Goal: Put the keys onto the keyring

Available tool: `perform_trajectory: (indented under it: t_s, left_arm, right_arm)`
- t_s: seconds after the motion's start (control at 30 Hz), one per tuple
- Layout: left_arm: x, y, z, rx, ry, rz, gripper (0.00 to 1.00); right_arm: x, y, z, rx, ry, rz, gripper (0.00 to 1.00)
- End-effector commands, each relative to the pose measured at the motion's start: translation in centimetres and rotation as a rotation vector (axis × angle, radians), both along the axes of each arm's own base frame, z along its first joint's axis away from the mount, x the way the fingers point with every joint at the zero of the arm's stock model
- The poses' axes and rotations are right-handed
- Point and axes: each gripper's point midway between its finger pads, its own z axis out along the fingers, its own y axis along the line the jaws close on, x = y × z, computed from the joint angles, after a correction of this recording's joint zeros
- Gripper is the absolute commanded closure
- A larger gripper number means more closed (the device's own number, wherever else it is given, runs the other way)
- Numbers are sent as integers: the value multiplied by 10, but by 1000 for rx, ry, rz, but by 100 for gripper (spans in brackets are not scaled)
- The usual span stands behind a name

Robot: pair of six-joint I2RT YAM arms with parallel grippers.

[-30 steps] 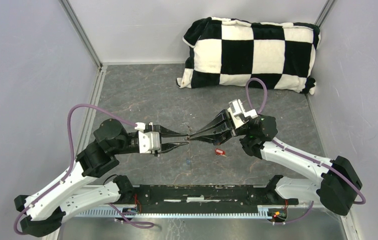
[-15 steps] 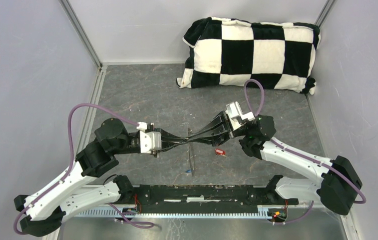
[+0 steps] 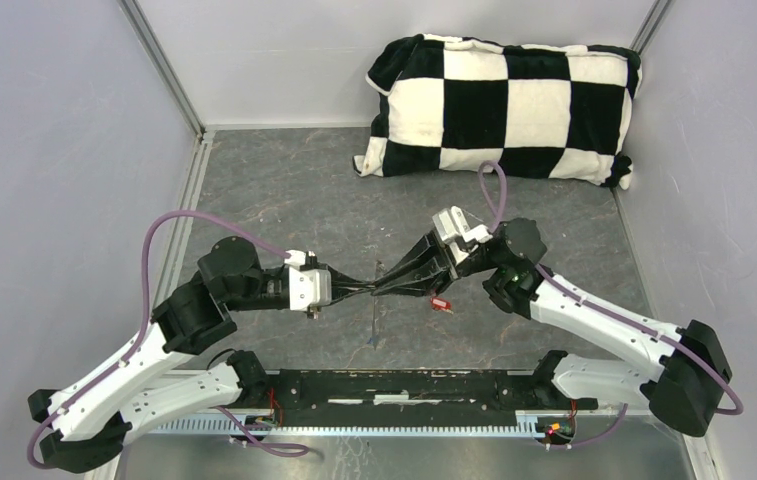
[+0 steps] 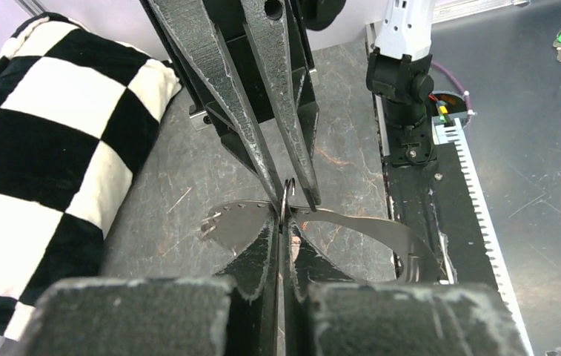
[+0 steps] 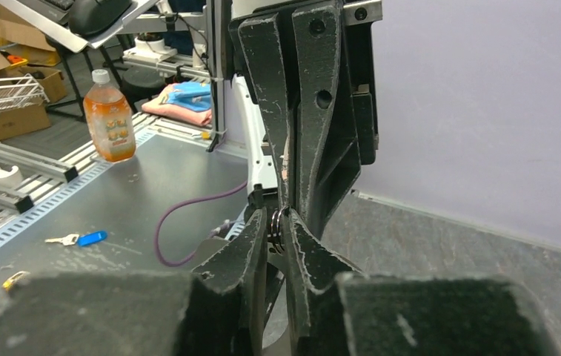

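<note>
From above, the left jaws, apart a second ago, now clamp the keyring [image 3: 377, 318], held edge-on between both arms. The red key [image 3: 441, 302] stays on the tabletop [image 3: 284, 190]. The left wrist view shows them pinching the band. The right wrist view shows the right jaws slightly parted around it.

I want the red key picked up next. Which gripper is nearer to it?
Right. The right gripper slants close past the red key, its jaws almost over it. The left gripper reaches in from the other side and ends where the tips meet, short of the key.
</note>
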Motion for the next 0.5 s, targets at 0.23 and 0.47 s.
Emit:
perform_trajectory:
  t_s: [0.23, 0.47]
  left_arm:
    - [12, 6, 0, 51, -150, 26, 98]
    - [27, 6, -10, 96, -121, 98, 98]
  right_arm:
    - [1, 1, -4, -212, -41, 4, 62]
    - [15, -8, -7, -325, -124, -106, 48]
